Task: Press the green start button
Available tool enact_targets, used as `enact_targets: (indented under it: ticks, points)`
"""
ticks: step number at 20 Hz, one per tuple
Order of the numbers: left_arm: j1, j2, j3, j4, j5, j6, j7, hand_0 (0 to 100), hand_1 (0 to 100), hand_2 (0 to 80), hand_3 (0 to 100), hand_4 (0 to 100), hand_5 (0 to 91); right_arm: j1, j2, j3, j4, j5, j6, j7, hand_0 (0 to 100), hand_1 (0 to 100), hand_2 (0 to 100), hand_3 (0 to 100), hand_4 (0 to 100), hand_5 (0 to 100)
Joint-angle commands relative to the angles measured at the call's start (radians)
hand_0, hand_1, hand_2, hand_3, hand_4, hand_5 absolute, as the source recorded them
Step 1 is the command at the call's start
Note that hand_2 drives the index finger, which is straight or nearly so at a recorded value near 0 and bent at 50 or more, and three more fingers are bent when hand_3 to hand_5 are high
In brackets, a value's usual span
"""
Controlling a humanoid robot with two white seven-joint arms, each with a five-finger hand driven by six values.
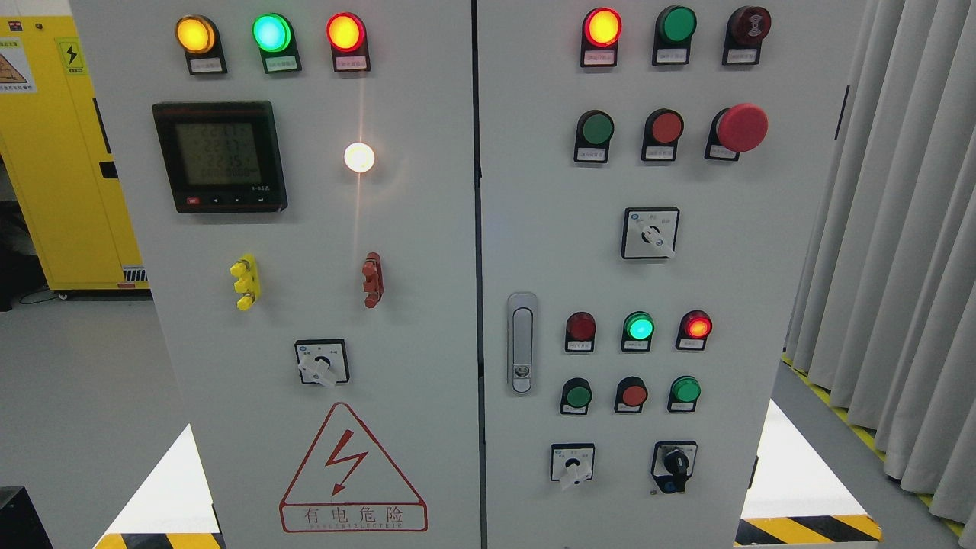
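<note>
Grey curtains hang right of a pale control cabinet, with a yellow cabinet at far left. On the right door, one green button sits in the upper row beside a red button and a mushroom stop; another green button sits lower. No robot hand shows, so its state cannot be told.

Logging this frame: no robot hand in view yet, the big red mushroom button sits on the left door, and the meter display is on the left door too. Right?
Not quite. The head view shows the red mushroom button on the right door, at the right end of its second row. The rest holds: no hand is in view, and the meter display is on the left door.
</note>
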Motion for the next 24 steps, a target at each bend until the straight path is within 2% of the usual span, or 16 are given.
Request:
enact_targets:
  ticks: [1,20,22,24]
  points:
    - [0.000,0.000,0.000,-0.001,0.000,0.000,0.000,12,56,0.0,0,0,0.0,-0.001,-0.001,-0.001,0.002,0.000,0.000,0.001,39,59,0,10,20,12]
    - [0.000,0.000,0.000,0.000,0.000,0.000,0.000,12,56,0.0,0,0,0.0,-0.001,-0.001,-0.011,-0.017,0.011,-0.005,0.001,39,59,0,12,22,14]
    - [0.000,0.000,0.000,0.000,0.000,0.000,0.000,12,56,0.0,0,0,0.0,-0.005,-0.001,-0.032,-0.020,0.113,-0.015,-0.001,38,59,0,13,24,14]
    - [0.000,0.000,0.000,-0.001,0.000,0.000,0.000,12,56,0.0,0,0,0.0,-0.013,-0.002,-0.105,-0.020,0.300,-0.037,-0.013,34,65,0,17,27,16]
